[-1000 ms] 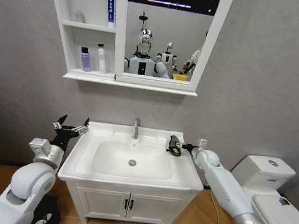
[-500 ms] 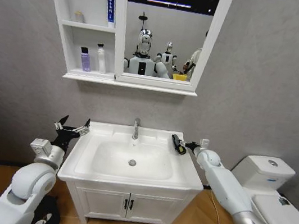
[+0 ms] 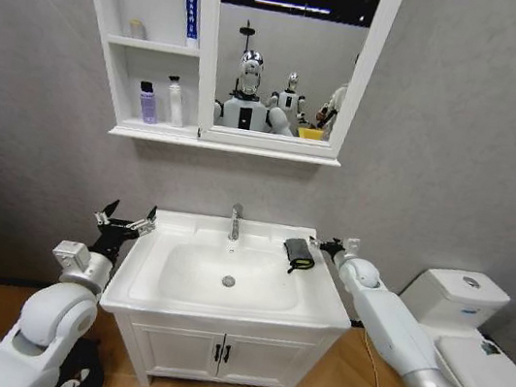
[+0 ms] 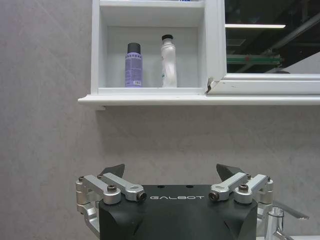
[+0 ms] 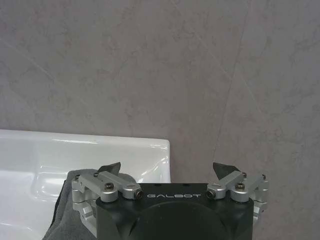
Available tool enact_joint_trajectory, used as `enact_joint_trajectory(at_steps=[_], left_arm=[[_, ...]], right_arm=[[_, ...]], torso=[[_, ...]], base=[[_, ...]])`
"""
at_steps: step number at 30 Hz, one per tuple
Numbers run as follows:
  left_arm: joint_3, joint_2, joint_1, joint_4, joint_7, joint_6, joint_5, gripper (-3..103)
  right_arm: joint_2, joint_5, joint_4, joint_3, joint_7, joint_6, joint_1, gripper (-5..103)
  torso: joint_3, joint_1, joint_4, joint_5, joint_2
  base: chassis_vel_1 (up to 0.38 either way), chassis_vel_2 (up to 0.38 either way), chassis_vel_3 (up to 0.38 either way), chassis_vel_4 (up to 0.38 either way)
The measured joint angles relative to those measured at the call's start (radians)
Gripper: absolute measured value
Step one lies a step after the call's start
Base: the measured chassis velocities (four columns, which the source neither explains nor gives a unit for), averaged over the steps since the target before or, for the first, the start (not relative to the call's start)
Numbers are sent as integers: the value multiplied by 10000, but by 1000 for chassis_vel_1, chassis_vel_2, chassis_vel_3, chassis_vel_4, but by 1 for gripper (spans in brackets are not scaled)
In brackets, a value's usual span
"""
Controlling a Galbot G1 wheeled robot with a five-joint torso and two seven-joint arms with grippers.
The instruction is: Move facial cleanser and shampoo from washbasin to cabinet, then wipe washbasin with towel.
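Your right gripper [image 3: 326, 247] sits at the back right corner of the washbasin [image 3: 221, 301], fingers spread wide and gripping nothing; in the right wrist view its fingertips [image 5: 110, 167] stand apart with bare wall between them. You can see the towel [image 3: 299, 252], a dark bundle, lying on the washbasin's right rim just beside that gripper, apart from the tap [image 3: 235, 220]. Your left gripper [image 3: 124, 221] hangs off the washbasin's left edge, also wide open. Up on the cabinet [image 3: 103, 36], the lower shelf holds a purple bottle [image 3: 147, 102] and a white bottle [image 3: 175, 102] side by side.
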Motion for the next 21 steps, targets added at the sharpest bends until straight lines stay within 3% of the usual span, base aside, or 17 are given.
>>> enact_joint_trajectory(at_steps=[9,10,12,15,21], left_arm=[[-21,-19,76,-111,-13,0,1,100],[-55,-28,173,-202,-58,4,-87,100],[-68,-34,219,-241,-123,22,-157,100],[-121,-66,400,-342,-253,153,-369,100],[-282,-31,734,-567,-371,258,-603,100]], right_arm=[[-232,-26,1045,384,581,-178,-471,100],[-417,56,2103,801,1165,-278,-1072,100],[-512,131,2712,1125,1434,-300,-1491,100],[-727,116,5181,2614,2303,-203,-3550,100],[-661,-282,7467,4135,3073,26,-5675,100]], torso=[[0,0,2,0,0],[0,0,5,0,0],[0,0,3,1,0],[-1,0,-3,3,1],[-2,-1,-1,0,1]], base=[[0,0,0,0],[0,0,0,0],[0,0,0,0],[0,0,0,0],[0,0,0,0]])
